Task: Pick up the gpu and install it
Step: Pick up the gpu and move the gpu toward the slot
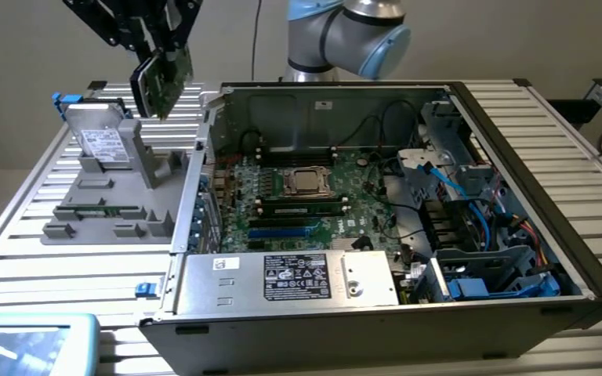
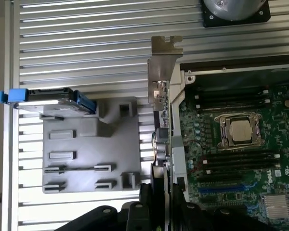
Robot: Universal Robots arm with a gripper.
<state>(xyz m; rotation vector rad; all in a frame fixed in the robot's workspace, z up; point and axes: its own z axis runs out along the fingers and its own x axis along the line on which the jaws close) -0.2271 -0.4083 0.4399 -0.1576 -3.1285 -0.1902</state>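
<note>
Open black computer case (image 1: 385, 345), green motherboard (image 1: 244, 196) exposed. Likely hazard: the tilted card could catch the case's side wall or miss its slot. Beyond, black gripper (image 1: 160, 53), half-closed, pinching the thin green-and-black gpu card (image 1: 163, 84) aloft over the slatted aluminium tabletop (image 1: 29, 258), beside the grey plastic fixture (image 1: 103, 196).

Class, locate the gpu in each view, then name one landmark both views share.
Exterior view: gpu in the air at the exterior view's upper left, near the grey holder.
Wrist view: gpu edge-on between the grey holder and the motherboard.
Shared landmark: the grey holder.
</note>
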